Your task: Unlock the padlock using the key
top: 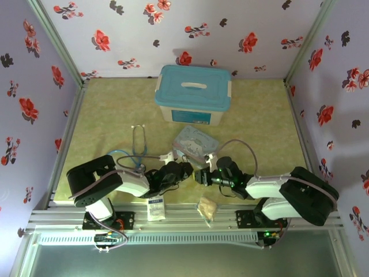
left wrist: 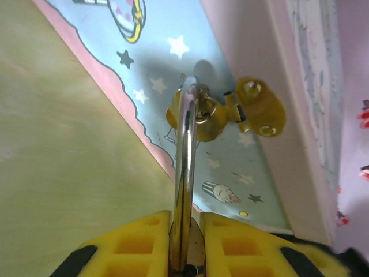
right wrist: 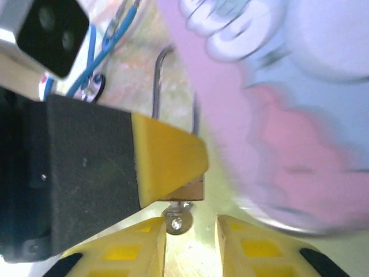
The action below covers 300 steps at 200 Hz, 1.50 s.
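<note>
My left gripper [left wrist: 185,224] is shut on the brass padlock [left wrist: 196,249]. Its silvery shackle [left wrist: 184,167] rises from between the yellow pads and runs through the gold hasp [left wrist: 253,109] of the pale blue cartoon tin [left wrist: 230,173]. In the right wrist view, the padlock body [right wrist: 189,189] peeks out under the left gripper's yellow finger [right wrist: 167,158]. The key [right wrist: 177,220] sticks out of the padlock's underside. My right gripper [right wrist: 190,231] stands open around the key's round head, which sits close to one pad with a gap on the other side. From above, the left gripper [top: 185,169] and right gripper [top: 200,176] meet tip to tip.
The tin [top: 196,141] lies just behind the grippers. A white box with a blue lid [top: 193,92] stands at the back. A stethoscope [top: 138,147] lies to the left. A white sachet [top: 155,208] and a tan packet [top: 207,208] rest at the near edge.
</note>
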Available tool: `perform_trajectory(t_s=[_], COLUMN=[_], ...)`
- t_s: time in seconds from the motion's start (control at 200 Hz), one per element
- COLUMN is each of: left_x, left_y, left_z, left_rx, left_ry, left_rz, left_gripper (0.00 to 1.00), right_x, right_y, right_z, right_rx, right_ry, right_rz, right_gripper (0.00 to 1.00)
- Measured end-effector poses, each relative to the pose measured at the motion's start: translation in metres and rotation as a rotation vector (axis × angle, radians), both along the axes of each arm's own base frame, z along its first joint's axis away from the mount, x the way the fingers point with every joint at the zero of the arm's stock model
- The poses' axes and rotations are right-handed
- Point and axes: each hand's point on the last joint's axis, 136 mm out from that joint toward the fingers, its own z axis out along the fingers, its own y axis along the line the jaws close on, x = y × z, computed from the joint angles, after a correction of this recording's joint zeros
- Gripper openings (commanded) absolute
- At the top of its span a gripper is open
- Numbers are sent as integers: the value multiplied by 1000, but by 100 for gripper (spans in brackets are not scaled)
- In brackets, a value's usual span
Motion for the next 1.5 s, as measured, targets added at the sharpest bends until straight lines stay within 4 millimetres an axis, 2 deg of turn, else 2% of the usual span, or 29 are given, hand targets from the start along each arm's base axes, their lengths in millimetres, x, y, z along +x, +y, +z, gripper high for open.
perform_trajectory(t_s=[0.08, 0.235, 0.44, 0.6, 0.86, 1.1, 1.195, 1.325, 1.5], left_x=[0, -1, 1, 5, 5, 6, 3, -2, -10], left_y=[6, 12, 18, 27, 35, 49, 52, 57, 45], left_z=[-2, -4, -6, -11, -21, -15, -13, -20, -14], left_rx=[34, 97, 238, 374, 528, 690, 734, 806, 956], left_ry=[-5, -15, -24, -20, -8, -25, -33, -32, -83], left_rz=[1, -16, -59, -95, -141, -158, -164, -176, -210], left_gripper=[7, 12, 16, 22, 24, 29, 29, 28, 29], right_x=[5, 15, 32, 34, 33, 34, 34, 34, 34], right_y=[-7, -23, -44, -55, -60, -61, -62, -62, -62], right_z=[7, 15, 8, -2, -7, -7, -7, -7, -7], right_rx=[22, -1, -131, -190, -218, -221, -221, -222, -222], right_ry=[-13, -38, -26, -17, -10, -12, -13, -13, -13], right_rz=[-37, -136, -275, -318, -330, -335, -335, -336, -336], right_gripper=[39, 41, 43, 42, 41, 40, 40, 40, 40])
